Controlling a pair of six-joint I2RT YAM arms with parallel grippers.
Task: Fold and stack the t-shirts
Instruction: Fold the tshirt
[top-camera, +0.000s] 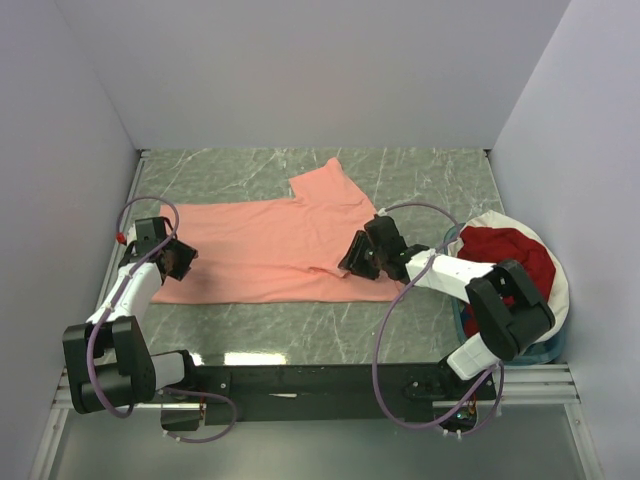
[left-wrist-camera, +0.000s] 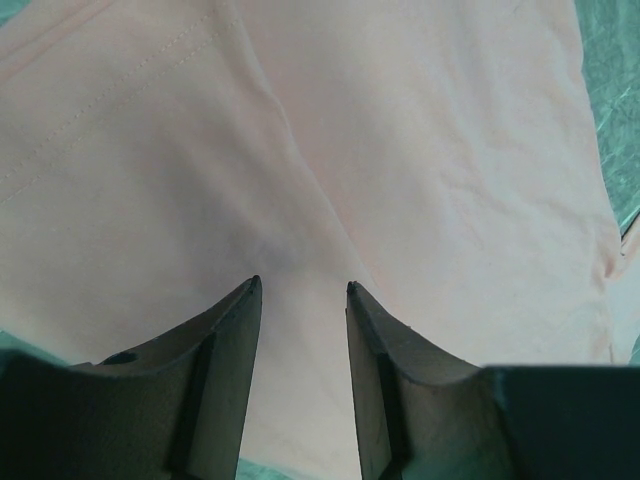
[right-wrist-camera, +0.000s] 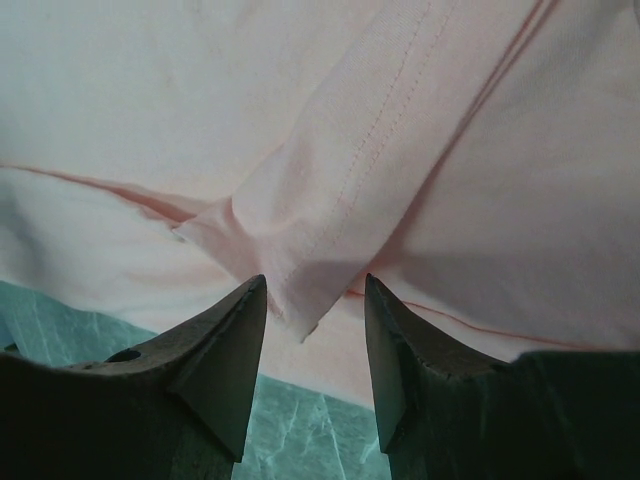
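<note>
At the left, the left gripper (top-camera: 183, 258) sits low over the left-hand edge of the plain salmon-pink cotton t-shirt (top-camera: 260, 240). In its wrist view the fingers stand parted with a clear gap, and a soft ridge of pink cloth runs up toward that gap; nothing looks pinched. The shirt lies spread nearly flat across the middle of the green marbled table (top-camera: 280, 330), with one sleeve pointing toward the far wall.

Further right, the right gripper (top-camera: 352, 262) hovers at the shirt's near edge. Its fingers are also released, and a stitched, doubled-over flap of the pink cloth points down into the space between them. Whether the pads brush it I cannot tell.

At the far right, a dark red cloth t-shirt (top-camera: 505, 255) lies bunched inside the round white-rimmed basket (top-camera: 562, 290).

The pink shirt looks light, limp and thin, so it should drape and wrinkle rather than hold shape. It is probably best taken at hemmed edges or corners, where the doubled fabric gives the pads something to bite, with both ends lifted together.

Counted: two t-shirts, one basket, two grippers.
</note>
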